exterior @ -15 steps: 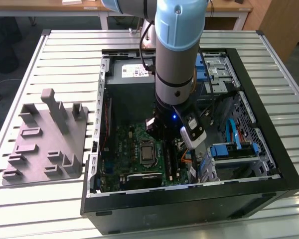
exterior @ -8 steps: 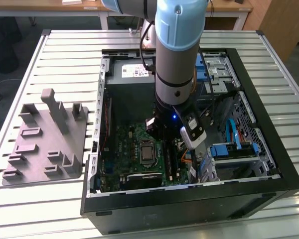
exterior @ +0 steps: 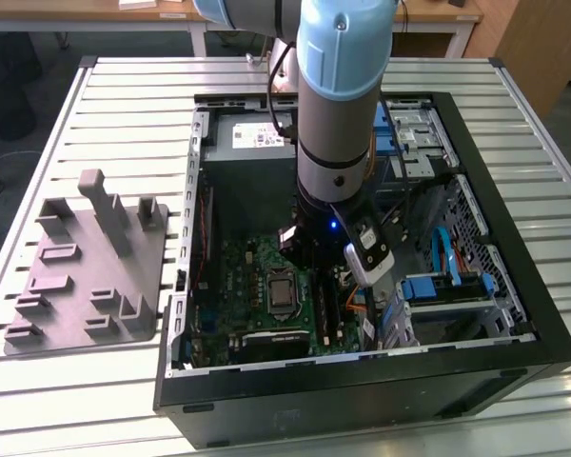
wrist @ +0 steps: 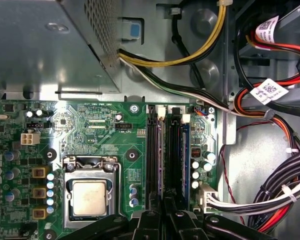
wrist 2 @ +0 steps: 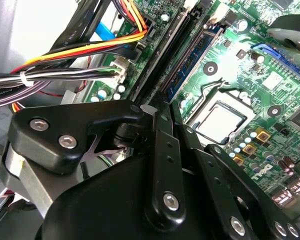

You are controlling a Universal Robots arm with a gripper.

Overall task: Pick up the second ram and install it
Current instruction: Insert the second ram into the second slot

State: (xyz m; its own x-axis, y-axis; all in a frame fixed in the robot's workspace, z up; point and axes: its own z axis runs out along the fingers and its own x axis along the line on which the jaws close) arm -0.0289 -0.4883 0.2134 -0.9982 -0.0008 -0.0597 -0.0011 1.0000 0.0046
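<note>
- At the exterior view's left, we see a grey plastic block lying on the slatted table, close beside the open computer case.
- Inside the case lies the green motherboard, with the square processor socket near its middle.
- The arm reaches straight down into the case. Its gripper is low over the board, just to the exterior view's right of the socket.
- In both wrist views the gripper sits over the memory slots, its fingers drawn close together and pinching the near end of the second ram.
- That stick stands on edge in a slot, between the socket and the other memory stick, which is seated just beside it.
- We cannot tell whether the held stick is pressed fully home.
- A bundle of cables runs past the far side of the slots.
- At the exterior view's right, blue drive brackets sit by the case wall.
</note>
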